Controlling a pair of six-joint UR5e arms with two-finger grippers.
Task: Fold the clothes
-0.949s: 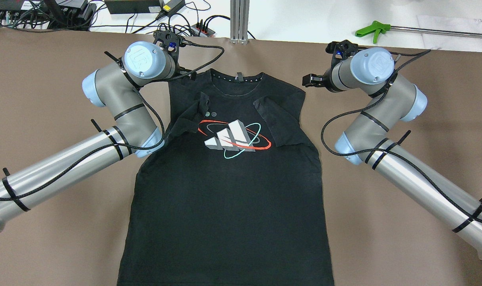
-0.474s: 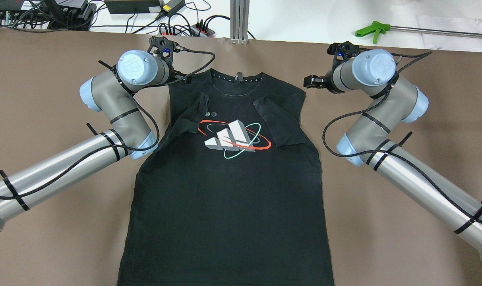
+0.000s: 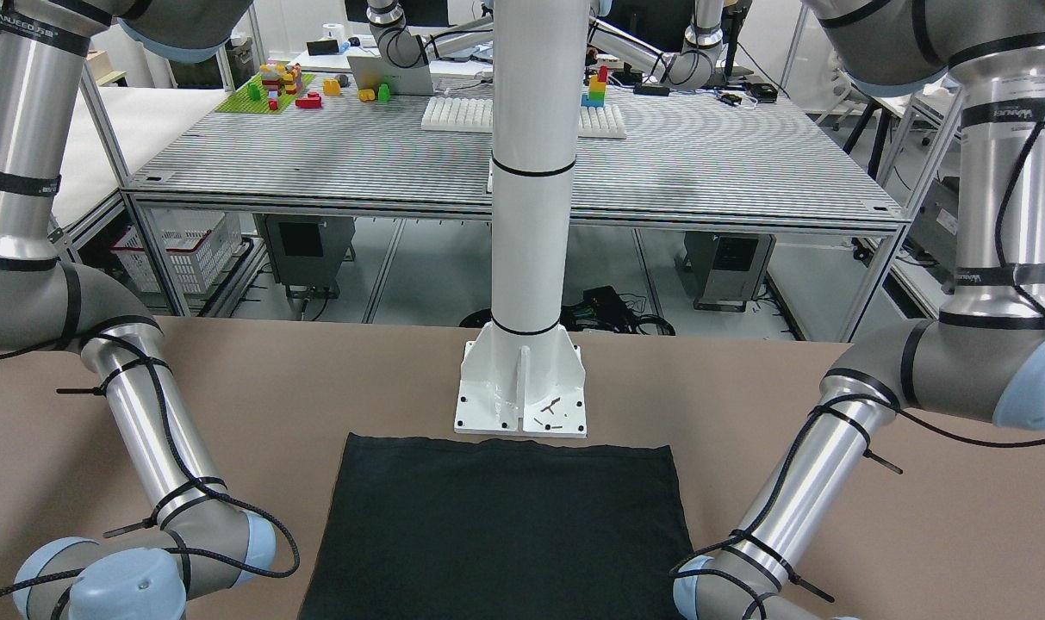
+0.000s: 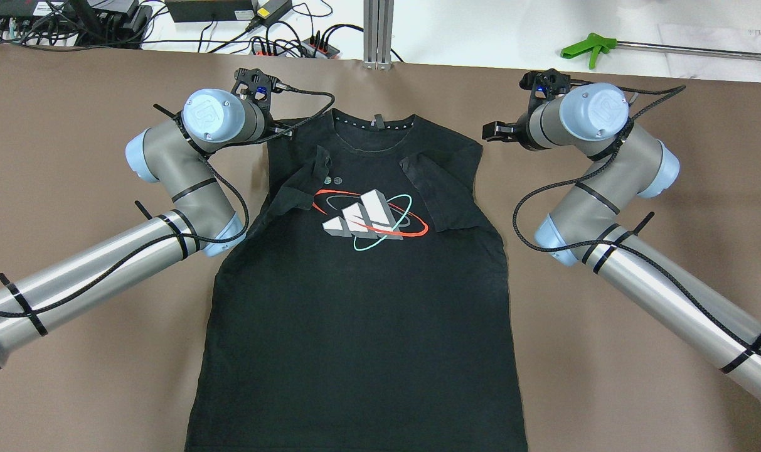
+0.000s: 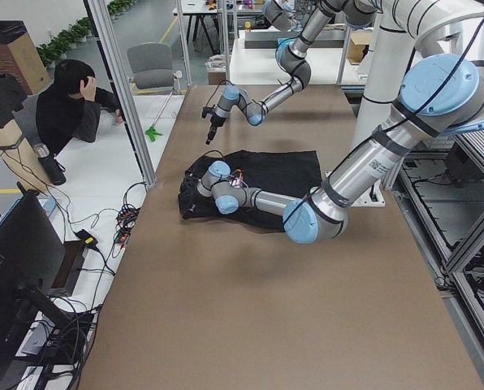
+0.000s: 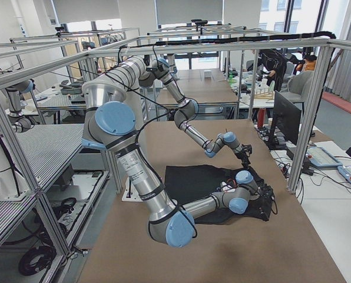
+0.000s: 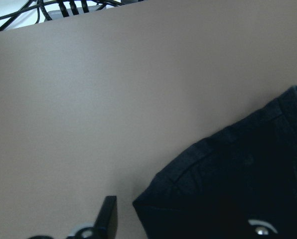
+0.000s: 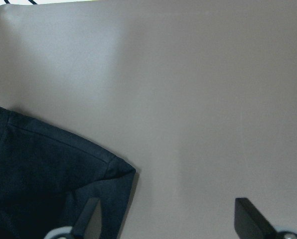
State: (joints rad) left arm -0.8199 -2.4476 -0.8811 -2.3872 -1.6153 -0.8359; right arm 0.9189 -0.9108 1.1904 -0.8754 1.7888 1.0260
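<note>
The clothes (image 4: 361, 295) are one black T-shirt with a printed chest logo. It lies flat on the brown table (image 4: 73, 157), both sleeves turned in over the chest, collar at the far end. My left gripper (image 4: 284, 130) hangs open at the shirt's left shoulder; one of its fingers (image 7: 108, 216) stands just off the shoulder corner (image 7: 188, 164). My right gripper (image 8: 166, 204) is open beside the right shoulder, one finger over the fabric corner (image 8: 64, 164) and the other over bare table. Neither holds anything. The front-facing view shows only the hem (image 3: 505, 517).
A white pedestal (image 3: 522, 405) stands just behind the hem. Beyond the collar are an aluminium post (image 4: 380, 31), cables with a power strip (image 4: 317, 44) and a green-handled tool (image 4: 590, 45). A person (image 5: 71, 106) sits past the table's far edge.
My left wrist has come down lower at the shoulder. My right wrist has hardly moved. The shirt lies as before.
</note>
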